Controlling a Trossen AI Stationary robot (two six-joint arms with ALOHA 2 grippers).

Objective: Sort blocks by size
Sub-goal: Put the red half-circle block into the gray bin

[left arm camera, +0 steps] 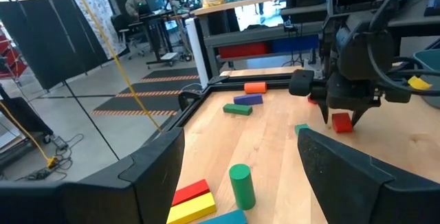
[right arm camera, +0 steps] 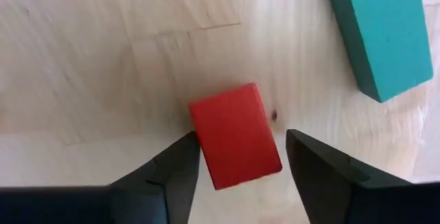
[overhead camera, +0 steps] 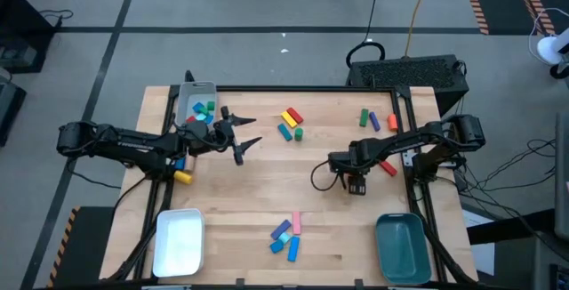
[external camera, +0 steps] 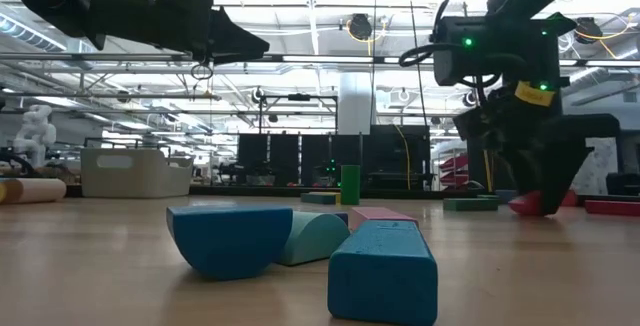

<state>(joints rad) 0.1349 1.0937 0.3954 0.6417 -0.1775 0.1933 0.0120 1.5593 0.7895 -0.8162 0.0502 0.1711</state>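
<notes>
A small red block (right arm camera: 234,145) lies on the wooden table. My right gripper (right arm camera: 240,152) points down over it, open, with one finger on either side; a gap shows at one finger (right arm camera: 313,165). The same block shows in the left wrist view (left arm camera: 342,121) and under the gripper in the high view (overhead camera: 356,186). My left gripper (overhead camera: 252,132) is open and empty, held above the table left of centre. It faces a group of red, yellow, teal and green blocks (overhead camera: 290,123). Other blocks lie far right (overhead camera: 375,119) and near centre (overhead camera: 286,235).
A grey tray (overhead camera: 197,90) with a few blocks stands at the far left. A white tray (overhead camera: 180,241) stands near left and a teal tray (overhead camera: 402,245) near right. A teal bar (right arm camera: 385,31) and a red bar (overhead camera: 388,167) lie close to my right gripper. A yellow cylinder (overhead camera: 182,176) lies under the left arm.
</notes>
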